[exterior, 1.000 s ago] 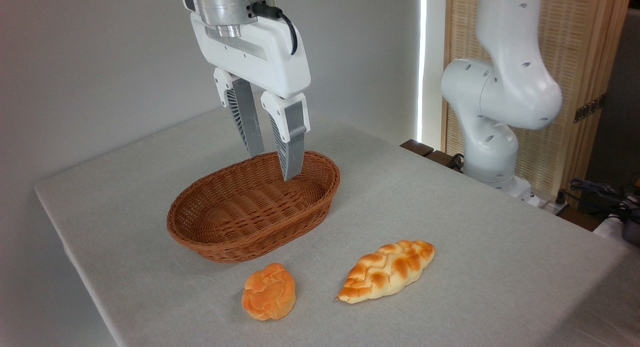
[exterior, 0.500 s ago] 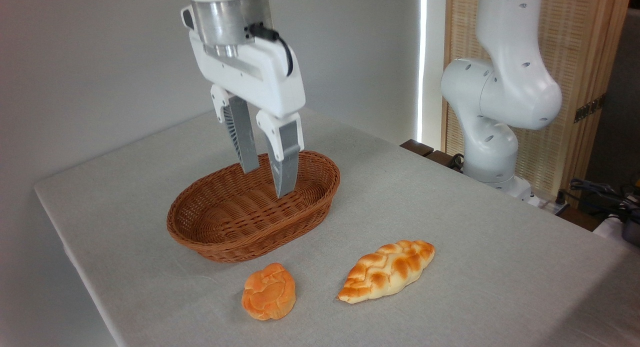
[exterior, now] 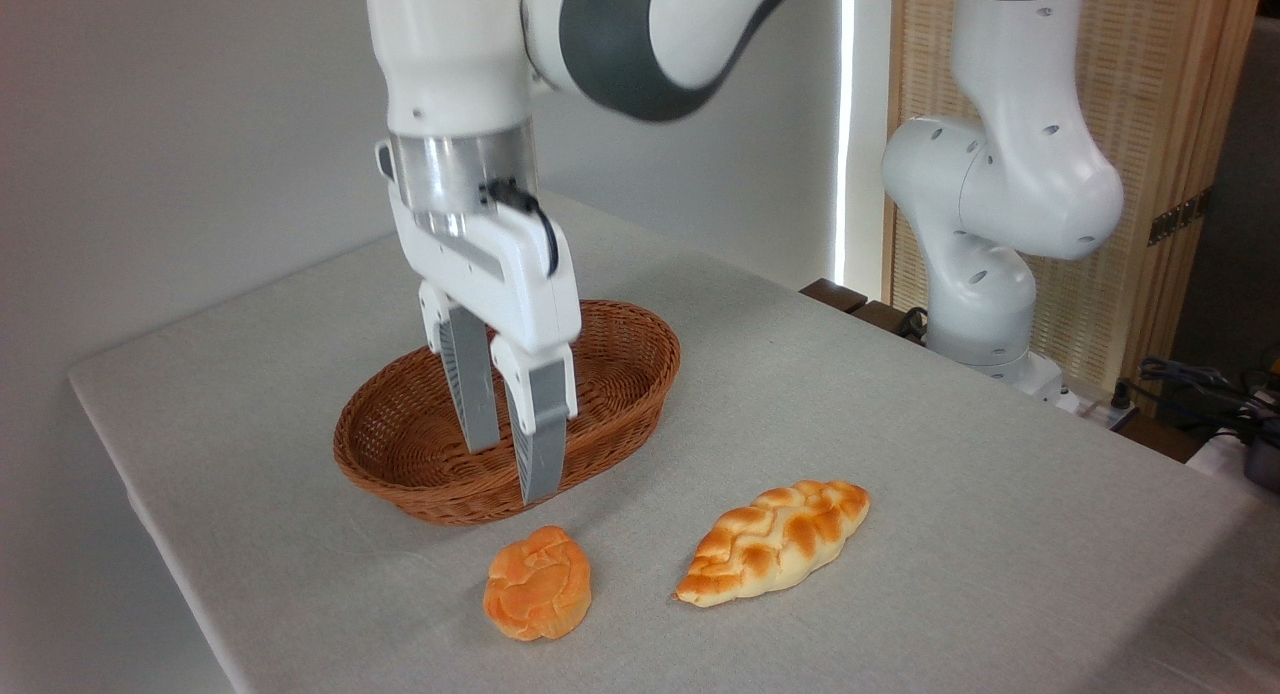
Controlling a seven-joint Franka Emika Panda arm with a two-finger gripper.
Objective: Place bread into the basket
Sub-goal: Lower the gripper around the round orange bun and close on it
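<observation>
On the grey table (exterior: 950, 534), near the front edge:
bread (exterior: 537, 583): lying bare, at 6 o'clock from the basket (exterior: 625, 349), just beside its rim
gripper (exterior: 512, 472): above the bread, jaws parted, grasping nothing
braided loaf (exterior: 773, 540): at 3 o'clock from the bread, apart

Gripper (exterior: 512, 472) parted — above bread (exterior: 537, 583)

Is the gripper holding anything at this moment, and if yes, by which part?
Nothing is held. The gripper is open and empty above the round bun, which lies untouched on the table.
</observation>
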